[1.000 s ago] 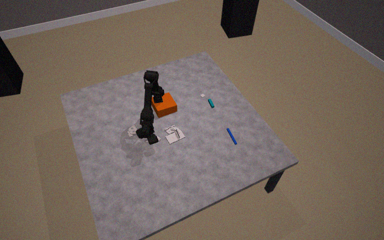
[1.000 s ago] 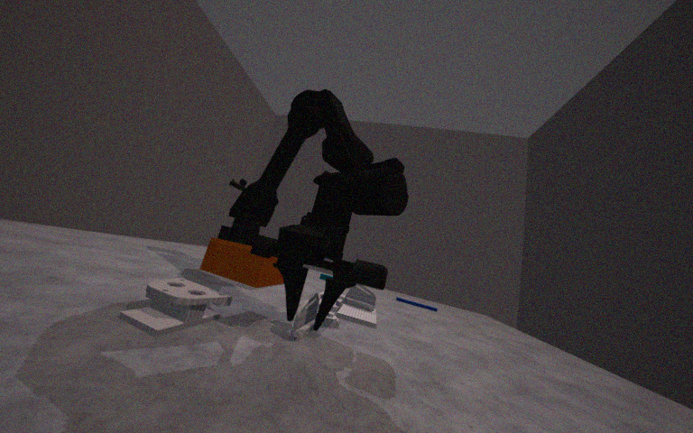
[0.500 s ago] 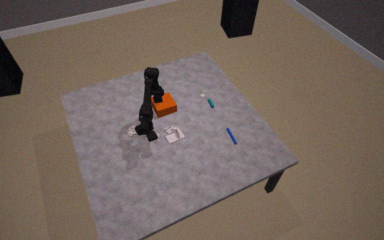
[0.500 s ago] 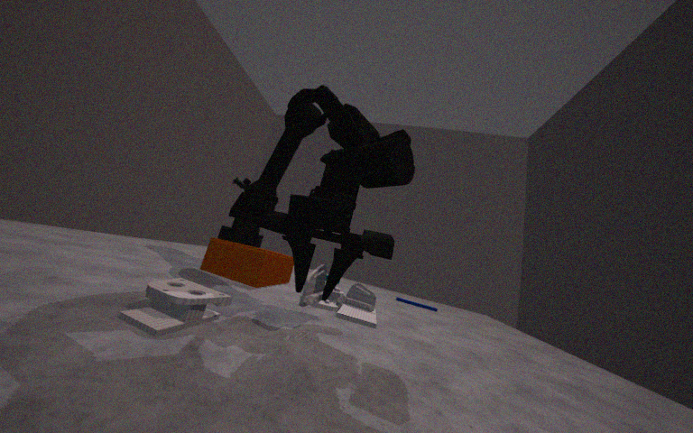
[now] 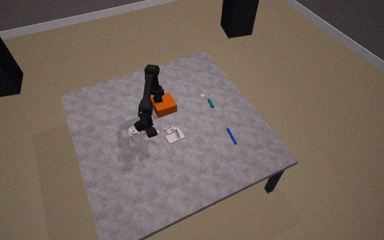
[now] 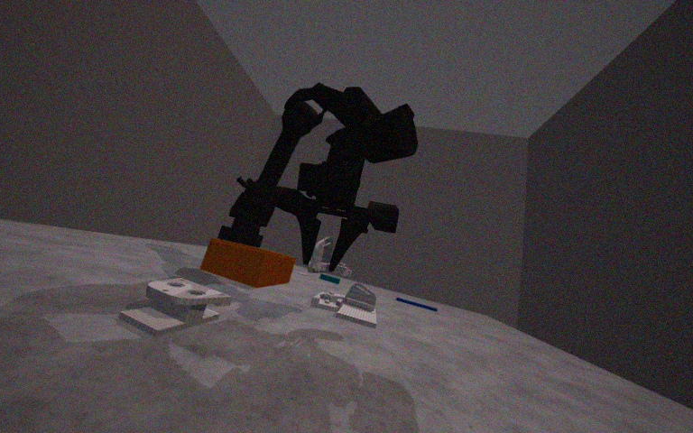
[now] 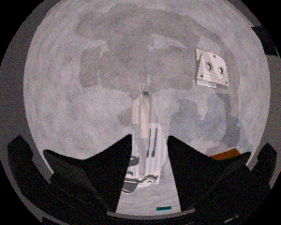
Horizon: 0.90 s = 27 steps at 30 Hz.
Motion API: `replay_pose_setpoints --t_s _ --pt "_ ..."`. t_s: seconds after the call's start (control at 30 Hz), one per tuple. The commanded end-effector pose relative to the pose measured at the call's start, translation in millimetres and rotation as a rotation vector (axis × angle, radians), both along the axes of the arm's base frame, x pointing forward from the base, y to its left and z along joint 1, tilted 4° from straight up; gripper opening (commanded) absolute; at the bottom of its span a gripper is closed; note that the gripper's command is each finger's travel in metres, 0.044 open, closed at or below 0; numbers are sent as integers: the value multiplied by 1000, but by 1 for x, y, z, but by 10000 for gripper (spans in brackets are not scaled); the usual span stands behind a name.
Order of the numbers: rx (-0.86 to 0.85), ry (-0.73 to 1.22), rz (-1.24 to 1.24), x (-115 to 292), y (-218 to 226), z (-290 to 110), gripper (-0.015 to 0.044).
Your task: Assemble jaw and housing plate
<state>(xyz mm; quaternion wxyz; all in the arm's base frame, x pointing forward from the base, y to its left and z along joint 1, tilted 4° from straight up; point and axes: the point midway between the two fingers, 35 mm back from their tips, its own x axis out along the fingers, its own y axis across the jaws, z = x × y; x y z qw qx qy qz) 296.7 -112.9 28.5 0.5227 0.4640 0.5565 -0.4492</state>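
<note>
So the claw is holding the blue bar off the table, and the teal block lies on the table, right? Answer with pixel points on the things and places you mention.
Not the blue bar (image 5: 231, 136) (image 6: 416, 304): the exterior view shows the claw (image 5: 148, 132) (image 6: 319, 266) (image 7: 150, 139) holding a white part (image 5: 157, 131) (image 6: 323, 254) (image 7: 141, 114) off the table (image 5: 203, 178) (image 6: 447, 364) (image 7: 61, 94). The teal block (image 5: 211, 103) (image 6: 329, 279) (image 7: 163, 208) does lie on the table.

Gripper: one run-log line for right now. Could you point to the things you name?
gripper (image 5: 149, 135) (image 6: 318, 267) (image 7: 150, 139): shut on loose jaw (image 6: 320, 254) (image 7: 141, 112) | jaw: raised, off pin | housing plate (image 6: 179, 290) (image 7: 213, 69): apart from base (image 5: 174, 137) (image 6: 356, 315) | next: likely carry to base

From above, shows a bench (image 5: 188, 178) (image 6: 501, 386) (image 7: 51, 94) bearing a housing plate (image 5: 132, 130) (image 6: 179, 290) (image 7: 215, 67) left of a base (image 5: 173, 138) (image 6: 358, 315), a block (image 5: 165, 104) (image 6: 248, 262) (image 7: 227, 155) behind, and a bar (image 5: 231, 136) (image 6: 416, 304) well right.
</note>
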Motion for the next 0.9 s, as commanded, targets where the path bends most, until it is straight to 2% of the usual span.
replay_pose_setpoints --t_s 0.0,0.87 --pt "1 0 57 -2 3 2 134" --pt "21 -33 758 -18 40 6 134"
